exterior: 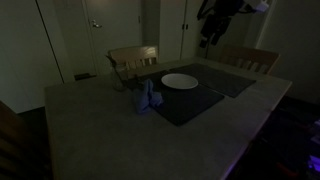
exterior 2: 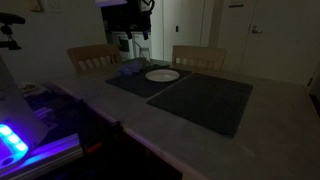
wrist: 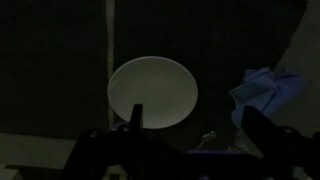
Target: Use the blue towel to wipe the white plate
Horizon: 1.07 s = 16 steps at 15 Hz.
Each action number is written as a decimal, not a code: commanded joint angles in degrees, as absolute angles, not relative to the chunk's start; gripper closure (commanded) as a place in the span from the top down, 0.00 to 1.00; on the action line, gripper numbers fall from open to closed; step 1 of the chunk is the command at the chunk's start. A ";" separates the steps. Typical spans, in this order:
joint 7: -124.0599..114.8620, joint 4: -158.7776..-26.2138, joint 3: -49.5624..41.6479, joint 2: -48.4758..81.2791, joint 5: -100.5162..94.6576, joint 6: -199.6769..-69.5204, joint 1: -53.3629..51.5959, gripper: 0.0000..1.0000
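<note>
Tool hovers above surface, jaws wide apart, empty. Crumpled blue cloth towel lies just right of round white plate in wrist view, likely staged for a short carry.

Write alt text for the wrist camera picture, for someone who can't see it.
Dim view looking down on a white plate lying on a dark placemat, with a crumpled blue towel beside it, not touching. The open gripper hangs above, holding nothing.
</note>
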<state>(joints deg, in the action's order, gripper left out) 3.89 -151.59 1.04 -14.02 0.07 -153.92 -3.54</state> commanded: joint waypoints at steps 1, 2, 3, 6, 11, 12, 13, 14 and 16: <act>13.83 -141.55 -0.83 -0.50 7.81 -158.09 -7.58 1.00; 15.35 -138.74 0.08 1.79 9.55 -156.58 -7.67 1.00; 16.66 -135.84 1.13 4.11 11.34 -154.90 -7.57 1.00; 21.79 -128.61 4.91 10.67 16.05 -154.29 -6.32 1.00; 18.72 -119.53 8.56 19.37 13.24 -150.83 -5.44 1.00; 18.17 -118.22 8.83 20.61 12.46 -149.85 -5.48 1.00; 16.40 -117.29 8.41 21.75 10.56 -148.98 -6.11 1.00; 15.40 -116.27 8.34 22.70 9.34 -148.15 -6.36 1.00; 11.20 -114.77 7.77 24.32 6.29 -146.46 -7.56 1.00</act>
